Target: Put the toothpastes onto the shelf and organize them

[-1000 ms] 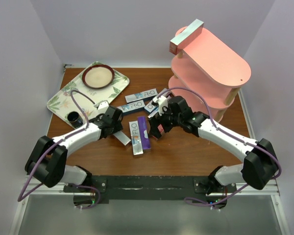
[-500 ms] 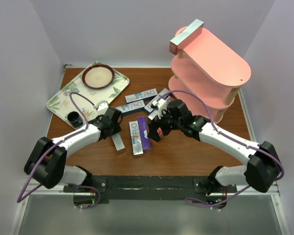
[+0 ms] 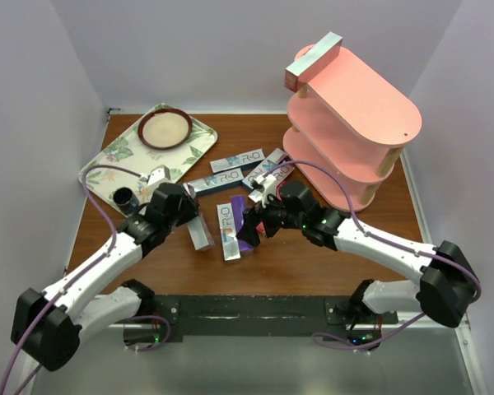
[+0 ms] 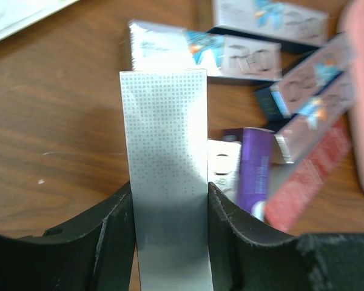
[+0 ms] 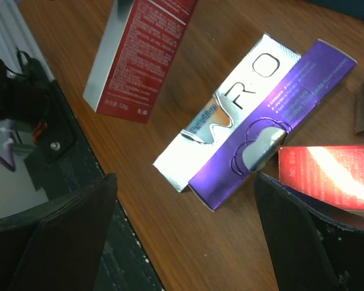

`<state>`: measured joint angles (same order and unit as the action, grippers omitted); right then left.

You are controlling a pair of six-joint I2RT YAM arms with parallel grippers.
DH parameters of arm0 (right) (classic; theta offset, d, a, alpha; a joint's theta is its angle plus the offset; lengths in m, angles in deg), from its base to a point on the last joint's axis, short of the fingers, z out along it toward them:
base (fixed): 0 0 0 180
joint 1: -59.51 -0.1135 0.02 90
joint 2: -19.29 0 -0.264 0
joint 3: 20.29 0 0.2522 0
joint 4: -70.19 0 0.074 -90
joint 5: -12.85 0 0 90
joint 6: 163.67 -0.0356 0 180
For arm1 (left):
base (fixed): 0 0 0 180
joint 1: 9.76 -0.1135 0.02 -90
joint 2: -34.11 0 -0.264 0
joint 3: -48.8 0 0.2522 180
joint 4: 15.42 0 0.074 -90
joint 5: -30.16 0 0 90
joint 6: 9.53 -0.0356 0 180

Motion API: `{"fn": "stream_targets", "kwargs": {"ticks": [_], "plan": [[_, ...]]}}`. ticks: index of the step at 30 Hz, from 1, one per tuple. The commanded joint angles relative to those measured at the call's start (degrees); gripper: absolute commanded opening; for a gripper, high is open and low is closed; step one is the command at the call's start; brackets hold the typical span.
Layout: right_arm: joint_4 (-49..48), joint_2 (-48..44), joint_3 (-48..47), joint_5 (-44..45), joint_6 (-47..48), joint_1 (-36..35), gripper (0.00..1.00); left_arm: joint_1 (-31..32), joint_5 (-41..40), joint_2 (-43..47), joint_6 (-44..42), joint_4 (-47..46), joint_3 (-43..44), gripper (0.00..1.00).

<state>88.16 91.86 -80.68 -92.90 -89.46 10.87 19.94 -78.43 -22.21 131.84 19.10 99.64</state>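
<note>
Well, the left gripper [image 4: 168, 193] is clamped on a silver toothpaste box [image 4: 165, 133] with a fine dotted print. Both fingers [image 4: 112, 236] press flat against its long sides, and most of the box sticks out ahead of them. From above, that held box sits well out from the pink shelf [image 3: 358, 115], farther from it than any other loose box. I cannot tell whether it is lifted clear of the wooden worktop [image 3: 296, 263].

The right gripper [image 5: 185, 179] is spread wide with nothing in it. It hangs just over a pair of boxes lying side by side and touching: a silver "R.O" box [image 5: 230, 106] and a purple box [image 5: 291, 100], the purple one on the shelf side. A red box [image 4: 306, 182] lies against the purple one, nearer the shelf again.

A few more boxes [image 3: 267, 174] are bunched right at the shelf's foot, and two silver "R.O" cartons [image 3: 237, 158] lie a little farther out from it. One grey-silver box [image 3: 313, 62] lies on the shelf's top board, across its far end and overhanging the edge.

The leaf-patterned tray [image 3: 119, 156], carrying a round dish [image 3: 165, 129], sits well away from the shelf.
</note>
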Motion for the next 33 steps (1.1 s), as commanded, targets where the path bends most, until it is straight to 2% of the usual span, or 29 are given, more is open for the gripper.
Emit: {"fn": "stream_targets", "kwargs": {"ticks": [1, 8, 15, 19, 26, 28, 29, 33], "plan": [[-10.79, -4.19, 1.37, 2.12, -6.44, -2.67, 0.99, 0.19, 3.73, 6.56, 2.14, -8.78, -0.34, 0.42], [-16.50, -5.08, 1.98, 5.64, -8.73, -7.43, 0.99, 0.10, 5.23, 11.40, 8.65, -15.39, 0.00, 0.42], [-20.99, -2.80, 1.98, 15.56, -13.38, -10.77, 0.99, 0.10, 5.32, 11.23, 12.16, -16.44, 1.77, 0.42], [-24.24, -0.07, 1.63, 16.53, -16.90, -11.38, 0.99, 0.10, 5.49, 11.49, 12.87, -17.06, 1.86, 0.42], [-24.69, 4.15, -0.83, 16.01, -17.69, -12.53, 0.98, 0.19, 5.93, 11.75, 13.14, -17.33, 1.85, 0.43], [-24.86, 4.50, -1.09, 16.10, -17.61, -12.79, 0.96, 0.10, 6.02, 11.93, 13.14, -17.68, 1.68, 0.43], [-24.77, 4.50, -1.18, 16.19, -17.78, -12.71, 0.91, 0.10, 6.11, 11.93, 13.05, -17.59, 1.68, 0.43], [-25.13, 4.59, -1.27, 16.45, -17.69, -12.88, 0.82, 0.10, 6.55, 11.40, 12.79, -17.76, 1.59, 0.43]]}}
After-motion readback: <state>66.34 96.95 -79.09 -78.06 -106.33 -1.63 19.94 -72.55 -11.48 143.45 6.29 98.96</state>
